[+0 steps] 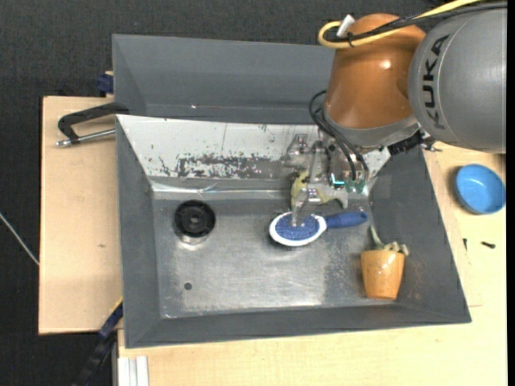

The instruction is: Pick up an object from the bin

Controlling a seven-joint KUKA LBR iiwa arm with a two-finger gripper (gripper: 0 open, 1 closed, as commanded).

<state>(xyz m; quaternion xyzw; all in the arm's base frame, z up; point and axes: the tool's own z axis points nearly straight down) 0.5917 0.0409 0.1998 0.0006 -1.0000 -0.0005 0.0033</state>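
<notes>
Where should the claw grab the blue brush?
Probably by its handle, from straight above. The brush lies flat, its round head wide and low, while the handle sticks out narrow toward the right, so the claw could close across it.

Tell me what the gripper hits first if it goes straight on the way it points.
Likely the blue round brush, which lies directly under the gripper; the gap between them is unclear from this view.

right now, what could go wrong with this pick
1. The gripper sits over the flat round head of the blue handled tool mid-bin; so flat a thing may slip out.
2. Its handle lies near the orange cup, so a dragged or swinging tool might knock it over.
</notes>
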